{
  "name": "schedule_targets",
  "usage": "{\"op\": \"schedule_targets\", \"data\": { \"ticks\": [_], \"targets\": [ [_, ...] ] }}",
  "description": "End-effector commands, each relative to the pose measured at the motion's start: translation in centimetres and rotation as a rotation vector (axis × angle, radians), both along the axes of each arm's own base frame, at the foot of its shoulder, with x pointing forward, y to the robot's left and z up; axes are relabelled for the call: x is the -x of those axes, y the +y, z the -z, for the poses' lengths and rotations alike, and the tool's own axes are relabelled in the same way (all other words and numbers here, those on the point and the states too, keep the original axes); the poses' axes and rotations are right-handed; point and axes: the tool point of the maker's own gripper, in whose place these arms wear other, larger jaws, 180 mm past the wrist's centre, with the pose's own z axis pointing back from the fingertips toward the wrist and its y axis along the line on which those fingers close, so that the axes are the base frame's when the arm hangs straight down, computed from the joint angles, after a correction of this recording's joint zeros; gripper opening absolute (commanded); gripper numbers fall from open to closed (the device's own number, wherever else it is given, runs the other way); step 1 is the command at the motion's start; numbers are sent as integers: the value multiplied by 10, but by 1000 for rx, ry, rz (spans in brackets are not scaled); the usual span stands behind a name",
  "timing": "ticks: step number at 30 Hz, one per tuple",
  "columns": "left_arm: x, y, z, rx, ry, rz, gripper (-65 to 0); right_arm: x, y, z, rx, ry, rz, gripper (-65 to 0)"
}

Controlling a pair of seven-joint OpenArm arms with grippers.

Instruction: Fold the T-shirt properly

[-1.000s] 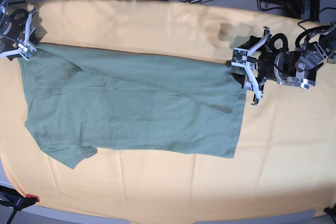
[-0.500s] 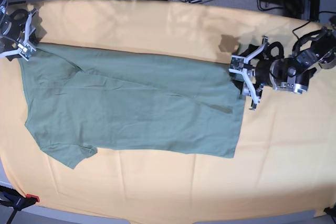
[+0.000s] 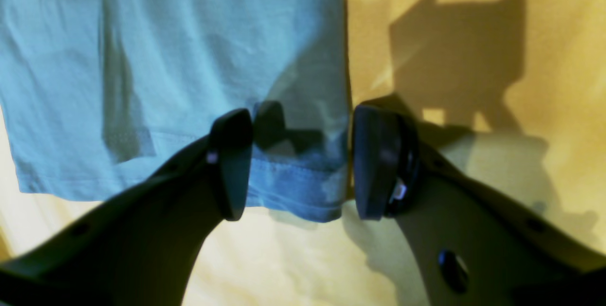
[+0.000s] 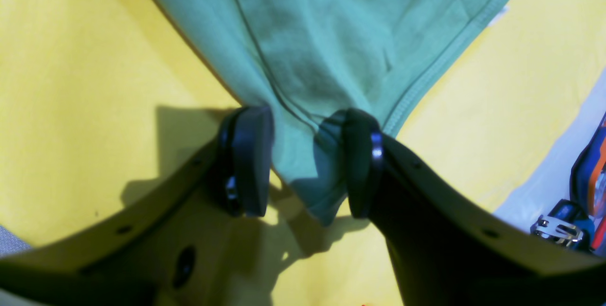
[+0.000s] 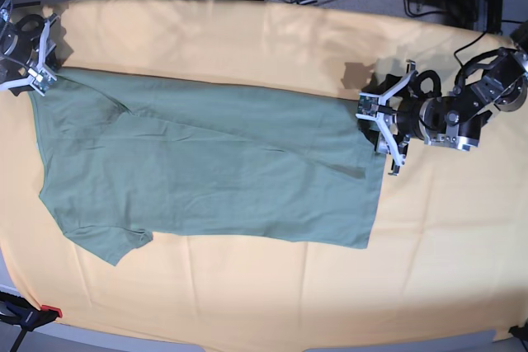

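T-shirt point(image 5: 206, 162) flat, long axis left-right, hem rightward

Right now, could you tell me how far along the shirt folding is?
Done: the T-shirt lies folded once lengthwise on the yellow cloth. In hand: the left gripper straddles a hem corner, the right gripper a collar-end corner, both open. Left: gripping those corners and folding further.

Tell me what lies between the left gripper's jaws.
The hem corner of the T-shirt lies between the open jaws of the left gripper, seen in the left wrist view.
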Motion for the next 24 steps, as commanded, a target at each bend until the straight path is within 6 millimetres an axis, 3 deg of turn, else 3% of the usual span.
{"op": "schedule_targets", "data": {
  "ticks": [1, 9, 12, 15, 21, 22, 23, 24],
  "targets": [
    [-10, 2, -9, -5, -37, 1, -317, -9, -4, -11, 17, -32, -11, -373],
    [-13, 2, -9, -16, -60, 23, -328, -9, -4, -11, 17, -32, -11, -373],
    [-13, 2, -9, -16, -60, 23, -437, -9, -4, -11, 17, -32, -11, -373],
    [-13, 2, -9, -16, -60, 23, -645, -9, -4, -11, 17, -32, -11, -373],
    [-18, 0, -15, -10, -78, 25, -650, -11, -7, -13, 35, -36, -12, -384],
    [-20, -1, -18, -6, -83, 26, -650, -13, -9, -15, 39, -47, -6, -407],
    [-23, -2, -21, -1, -89, 24, -650, -14, -10, -16, 41, -57, 4, -476],
    [-24, -3, -23, 9, -87, 20, -650, -15, -11, -16, 44, -64, 12, -585]
  ]
}}
